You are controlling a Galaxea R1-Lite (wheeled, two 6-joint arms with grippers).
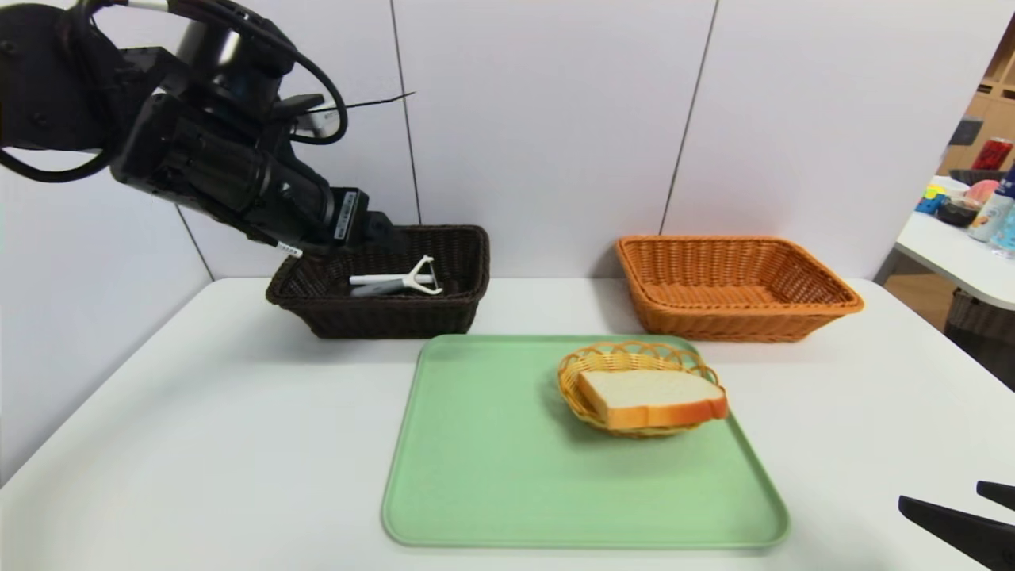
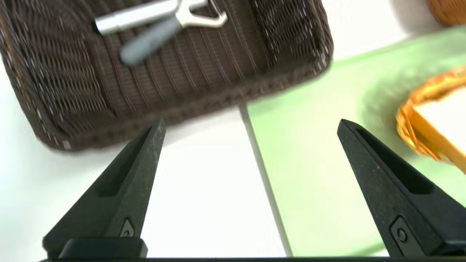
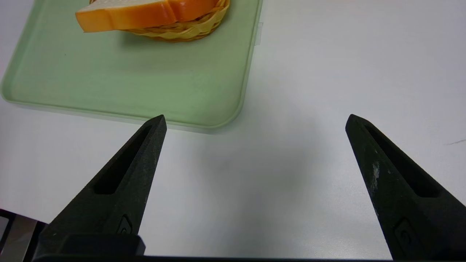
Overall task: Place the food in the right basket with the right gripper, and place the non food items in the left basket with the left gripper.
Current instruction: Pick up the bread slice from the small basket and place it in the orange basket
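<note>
The slice of bread (image 1: pixel 650 396) lies in a small oval yellow basket (image 1: pixel 634 354) on the green tray (image 1: pixel 492 460). The white Y-shaped peeler (image 1: pixel 419 277) with its grey handle and the white marker pen (image 1: pixel 379 279) lie inside the dark brown left basket (image 1: pixel 381 317). My left gripper (image 2: pixel 251 122) hangs above that basket's near edge, open, with nothing between its fingers. The orange-tan right basket (image 1: pixel 737 289) stands at the back right with nothing in it. My right gripper (image 1: pixel 942 493) is low at the table's near right, open and holding nothing, over bare table just off the tray's corner (image 3: pixel 225 116).
A white wall rises right behind the two big baskets. A side table (image 1: pixel 951 246) with bottles and cans stands beyond the table's right edge. The left arm's bulky body (image 1: pixel 222 166) fills the space above the back left.
</note>
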